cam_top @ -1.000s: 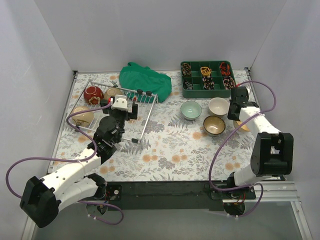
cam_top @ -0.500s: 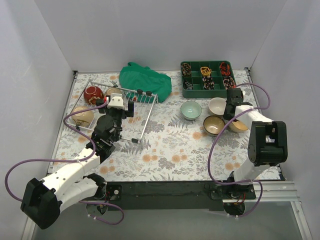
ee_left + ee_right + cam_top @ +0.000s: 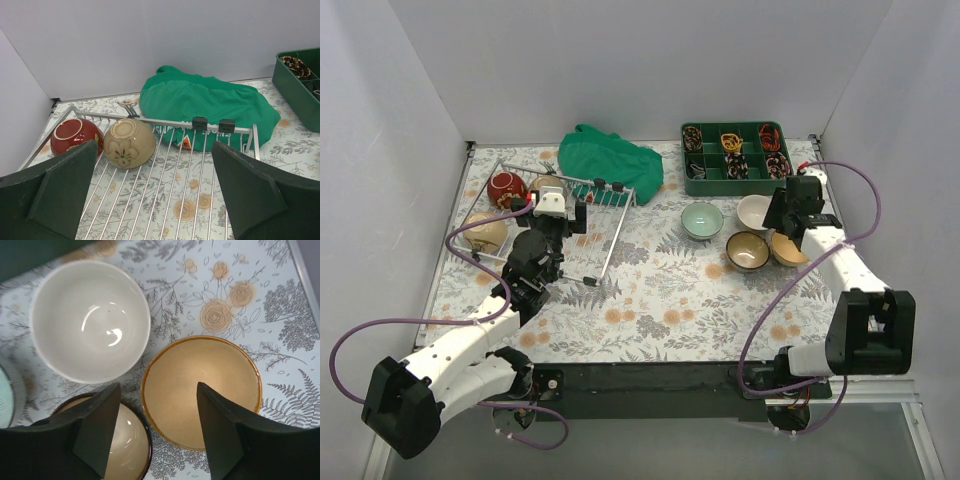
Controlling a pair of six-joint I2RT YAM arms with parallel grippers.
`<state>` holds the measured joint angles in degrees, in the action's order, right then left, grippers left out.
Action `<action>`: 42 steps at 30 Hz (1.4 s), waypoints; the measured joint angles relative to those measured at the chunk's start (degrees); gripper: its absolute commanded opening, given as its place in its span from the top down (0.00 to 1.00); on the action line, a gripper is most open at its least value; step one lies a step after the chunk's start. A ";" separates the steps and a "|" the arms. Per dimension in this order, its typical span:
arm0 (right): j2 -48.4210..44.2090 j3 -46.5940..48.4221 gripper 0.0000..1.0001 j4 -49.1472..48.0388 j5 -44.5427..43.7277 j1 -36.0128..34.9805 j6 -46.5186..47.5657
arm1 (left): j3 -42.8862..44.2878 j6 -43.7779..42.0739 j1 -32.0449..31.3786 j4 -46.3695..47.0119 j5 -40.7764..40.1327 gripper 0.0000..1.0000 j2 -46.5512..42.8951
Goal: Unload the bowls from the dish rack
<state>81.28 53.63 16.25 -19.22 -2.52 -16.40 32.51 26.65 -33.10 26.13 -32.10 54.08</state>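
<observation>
Red bowl [image 3: 74, 136] and tan bowl [image 3: 129, 143] lie tipped and touching in the dish rack's [image 3: 610, 228] far left corner. Their bases face the left gripper [image 3: 154, 165], which we see ahead-right of them, wide open, empty, bare wires between. Green cloth [image 3: 210, 102] sits just past the far edge. Right gripper [image 3: 156, 390] is spread, empty, above a brown bowl [image 3: 200, 357] on the table [image 3: 650, 290]. We judge the left arm nearer.

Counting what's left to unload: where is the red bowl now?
In the top view, the red bowl sits at the far left corner of the dish rack, beside a tan bowl.
</observation>
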 measured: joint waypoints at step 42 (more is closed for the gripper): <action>-27.23 -17.70 0.07 -14.47 22.21 -26.10 8.68 | 10.16 -1.81 12.31 -5.44 -7.15 0.02 26.95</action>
<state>54.04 35.92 1.78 2.98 -28.62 -7.73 42.68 24.84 -20.80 20.69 -39.24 81.03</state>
